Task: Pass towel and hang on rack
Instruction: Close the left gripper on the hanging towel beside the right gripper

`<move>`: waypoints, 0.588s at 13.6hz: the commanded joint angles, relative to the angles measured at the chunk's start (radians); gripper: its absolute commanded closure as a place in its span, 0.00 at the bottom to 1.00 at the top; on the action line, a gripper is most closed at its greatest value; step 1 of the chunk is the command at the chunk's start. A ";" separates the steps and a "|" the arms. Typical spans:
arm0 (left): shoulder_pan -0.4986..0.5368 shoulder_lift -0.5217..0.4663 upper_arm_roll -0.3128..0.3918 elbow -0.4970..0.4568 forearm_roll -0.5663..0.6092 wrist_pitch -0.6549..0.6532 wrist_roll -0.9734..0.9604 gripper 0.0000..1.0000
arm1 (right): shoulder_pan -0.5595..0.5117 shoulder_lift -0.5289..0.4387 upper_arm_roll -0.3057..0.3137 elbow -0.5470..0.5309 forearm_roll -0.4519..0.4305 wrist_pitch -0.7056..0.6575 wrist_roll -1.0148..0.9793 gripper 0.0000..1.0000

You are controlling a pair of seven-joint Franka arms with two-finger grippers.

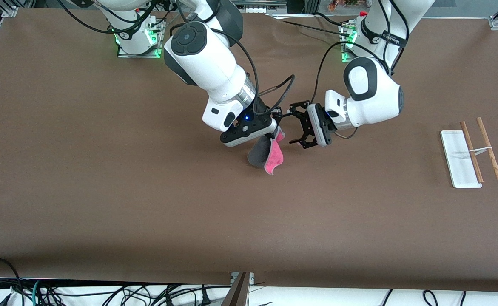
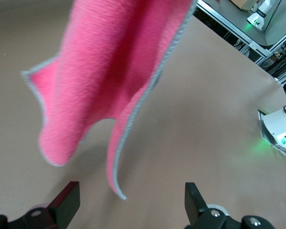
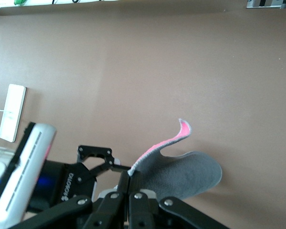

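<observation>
The towel (image 1: 266,155), dark grey with a pink reverse, hangs in the air over the middle of the table. My right gripper (image 1: 273,136) is shut on its top edge. In the right wrist view the right gripper (image 3: 129,179) pinches the trimmed corner and the towel (image 3: 186,174) droops grey side out. My left gripper (image 1: 292,123) is open beside the towel, on the side toward the left arm's end, its fingers pointing at it. In the left wrist view the pink towel (image 2: 109,71) hangs just ahead of the left gripper (image 2: 131,193), not between the fingers. The rack (image 1: 472,153) lies at the left arm's end of the table.
The rack's white base (image 1: 459,159) and two wooden rods (image 1: 489,148) sit near the table edge. Both arm bases (image 1: 138,38) stand along the table's rear edge. Cables (image 1: 104,293) lie below the front edge. Brown paper covers the table.
</observation>
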 commanded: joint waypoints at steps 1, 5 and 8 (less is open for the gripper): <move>0.003 0.022 -0.006 0.028 -0.035 0.010 0.052 0.06 | 0.007 0.005 -0.002 0.015 -0.007 0.003 0.013 1.00; -0.007 0.064 -0.006 0.063 -0.036 0.030 0.055 0.09 | 0.007 0.005 -0.002 0.015 -0.007 0.003 0.013 1.00; -0.034 0.095 -0.008 0.092 -0.038 0.050 0.057 0.13 | 0.007 0.005 -0.002 0.015 -0.007 0.003 0.013 1.00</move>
